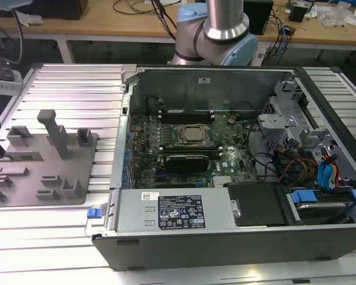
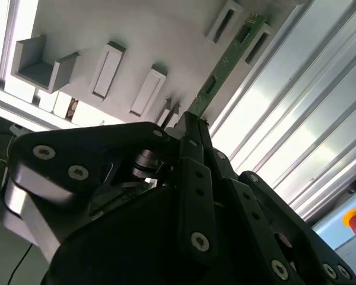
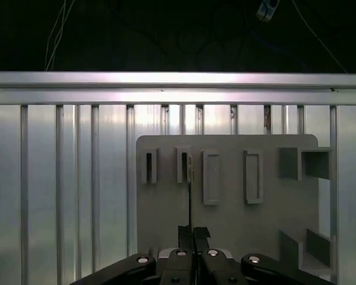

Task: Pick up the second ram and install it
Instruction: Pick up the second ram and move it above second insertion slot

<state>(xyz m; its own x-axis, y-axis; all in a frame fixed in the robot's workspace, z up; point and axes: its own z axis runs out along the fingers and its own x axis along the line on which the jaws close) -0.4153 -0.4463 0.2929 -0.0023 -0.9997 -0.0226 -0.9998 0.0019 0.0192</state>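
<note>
Ribbed aluminium table [image 3: 59, 178] carries a grey holder plate [image 3: 225, 231]; the claw [image 3: 193, 230] pinches the second ram [image 2: 225, 65].

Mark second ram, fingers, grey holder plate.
second ram [image 2: 226, 65], second wrist view, middle of the green board.
fingers [image 3: 184, 236], first wrist view, tip of one finger.
holder plate [image 3: 237, 237], first wrist view, bare flat face.

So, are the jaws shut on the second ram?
Shut on it. In the second wrist view the jaws pinch one end of the second ram, which reaches out over the grey holder tray.
</note>
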